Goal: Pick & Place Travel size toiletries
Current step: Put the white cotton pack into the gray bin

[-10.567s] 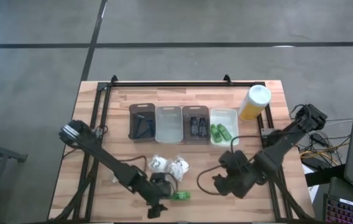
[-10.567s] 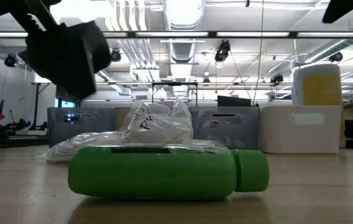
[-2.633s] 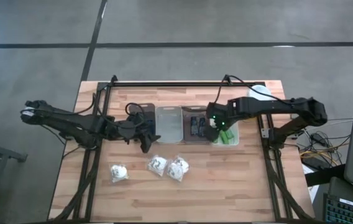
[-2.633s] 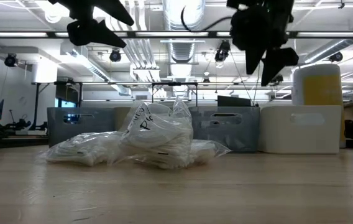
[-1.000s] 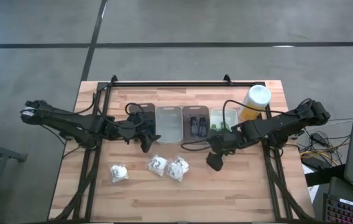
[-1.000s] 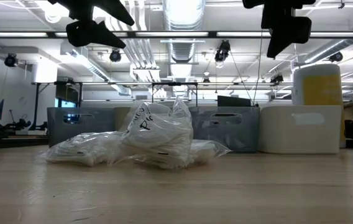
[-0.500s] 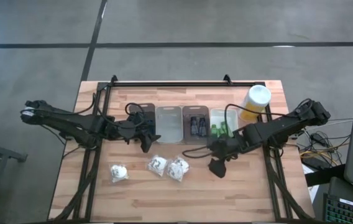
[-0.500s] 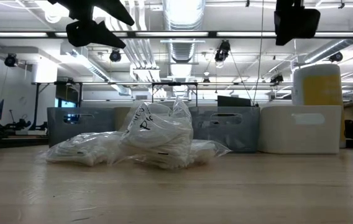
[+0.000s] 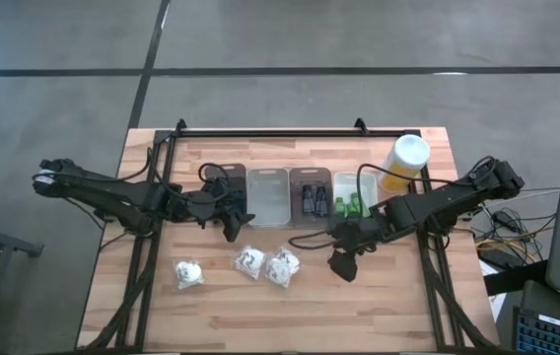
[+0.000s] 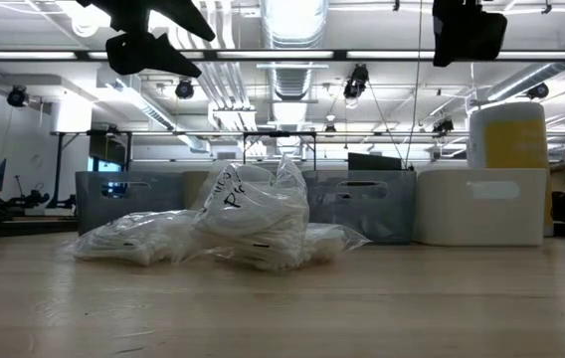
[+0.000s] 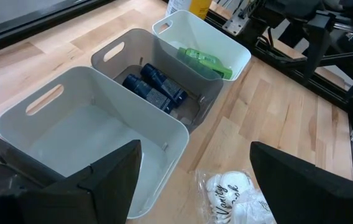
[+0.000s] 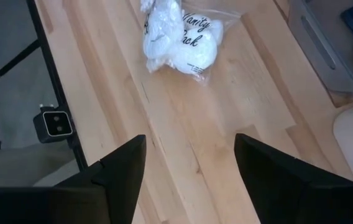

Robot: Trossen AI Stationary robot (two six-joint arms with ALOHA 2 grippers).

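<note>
Three white crinkly bundles [image 9: 188,274], [image 9: 250,262], [image 9: 283,266] lie on the wooden table, nearer than a row of trays. The white tray [image 9: 367,180] holds green bottles [image 9: 349,206]. The grey tray [image 11: 210,102] holds dark oblong pieces [image 11: 155,90]. My left gripper [image 9: 231,223] hovers open at the near edge of the dark tray [image 9: 223,174], and a bundle [image 11: 232,193] shows beyond its fingers. My right gripper [image 9: 342,264] is closing above bare table, right of the bundles. It holds nothing, and two bundles lie ahead of it.
A tall yellow bottle with a white cap [image 9: 403,162] stands right of the white tray. The pale tray [image 11: 83,137] between the dark and grey trays looks empty. Black frame rails [image 9: 290,133] run along the table's far, left and right sides. Bare wood [image 9: 379,306] lies along the near edge.
My right gripper has moved a little way toward the trays and is closing, still empty. The left arm has risen and moved to the dark tray, and the bundles have kept still.
</note>
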